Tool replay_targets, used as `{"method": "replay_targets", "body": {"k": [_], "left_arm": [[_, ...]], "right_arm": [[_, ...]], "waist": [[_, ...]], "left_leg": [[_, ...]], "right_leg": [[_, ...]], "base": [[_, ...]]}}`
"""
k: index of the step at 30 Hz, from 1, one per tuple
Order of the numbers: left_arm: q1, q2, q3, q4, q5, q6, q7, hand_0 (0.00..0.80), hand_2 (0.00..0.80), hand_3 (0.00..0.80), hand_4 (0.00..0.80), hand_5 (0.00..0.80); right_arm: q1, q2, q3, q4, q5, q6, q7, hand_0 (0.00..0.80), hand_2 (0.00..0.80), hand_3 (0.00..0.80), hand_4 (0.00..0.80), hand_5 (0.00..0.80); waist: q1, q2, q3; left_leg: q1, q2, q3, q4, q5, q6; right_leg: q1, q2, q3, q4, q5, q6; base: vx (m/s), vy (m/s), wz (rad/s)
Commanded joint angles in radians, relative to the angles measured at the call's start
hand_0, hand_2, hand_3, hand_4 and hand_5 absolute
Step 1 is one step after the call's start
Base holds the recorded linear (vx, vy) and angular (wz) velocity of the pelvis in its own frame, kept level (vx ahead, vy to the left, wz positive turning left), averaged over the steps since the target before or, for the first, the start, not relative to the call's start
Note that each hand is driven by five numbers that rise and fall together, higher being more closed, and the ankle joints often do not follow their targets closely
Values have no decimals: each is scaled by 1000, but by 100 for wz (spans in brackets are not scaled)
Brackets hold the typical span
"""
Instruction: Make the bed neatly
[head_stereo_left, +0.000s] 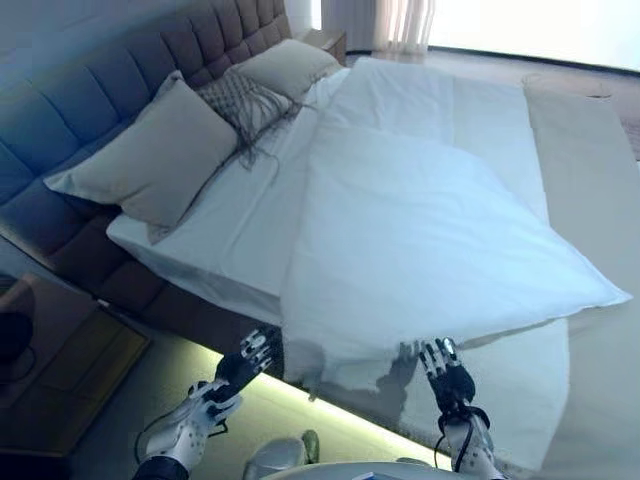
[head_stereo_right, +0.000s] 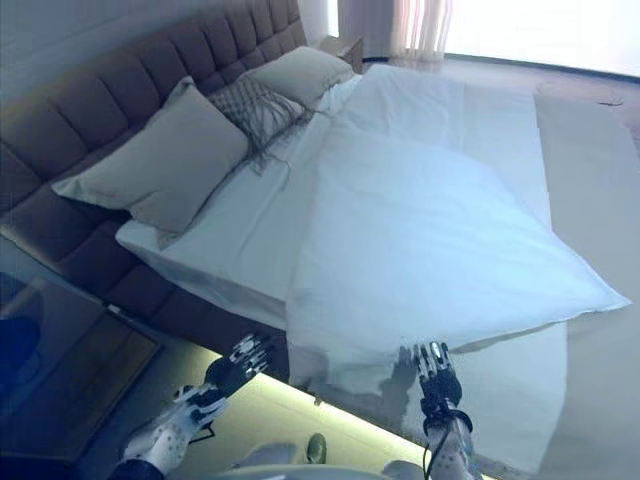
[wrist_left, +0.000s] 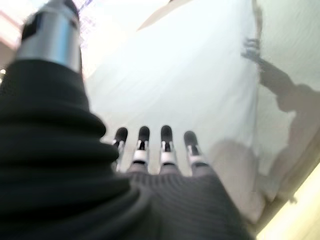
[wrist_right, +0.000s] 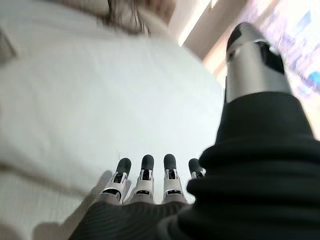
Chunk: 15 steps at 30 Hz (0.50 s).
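Observation:
A white duvet lies skewed across the bed, its near edge hanging over the bed's side. It leaves the white sheet bare toward the headboard. Two beige pillows and a patterned cushion lean at the tufted headboard. My left hand is open, low by the bed's side, just left of the hanging duvet edge. My right hand is open, fingers straight, just below the duvet's near edge. Neither hand holds cloth.
A dark bedside table stands at the lower left. A lit strip runs along the bed's base. A beige cover lies across the foot of the bed on the right. A window with curtains is at the far end.

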Motion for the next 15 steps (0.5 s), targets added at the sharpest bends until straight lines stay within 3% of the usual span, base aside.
{"method": "replay_targets", "body": {"k": [1,3,6,15], "left_arm": [[22,29,27,-56,3,-47,5,0,0,0,0,0],[4,28,34,-49,-4,-56,6,0,0,0,0,0],[-18,28,35,-41,-21,-57,8,0,0,0,0,0],[-11,26,51,-25,-11,-64,4,0,0,0,0,0]], "right_arm": [[15,-32,9,-48,-30,-51,-10,0,0,0,0,0],[-8,-35,-8,-25,-5,-63,-5,0,0,0,0,0],[-39,-49,-50,21,21,-60,-8,0,0,0,0,0],[-61,-55,-117,57,-3,-51,-37,0,0,0,0,0]], "waist": [[1,2,-46],[-26,-6,-32],[-58,-25,-20],[-61,-60,-45]], "left_leg": [[-101,-43,-94,4,72,12],[-30,-51,-104,-9,38,4],[31,-44,-104,-23,-5,-10],[48,2,-90,-25,-32,-42]], "right_leg": [[11,38,-55,-96,218,-5],[-58,40,-75,-248,238,-3],[-79,34,-47,-394,287,21],[-35,42,-19,-503,301,57]], "base": [[132,-61,3],[165,-124,-7],[142,-122,-5],[112,-151,-4]]}}
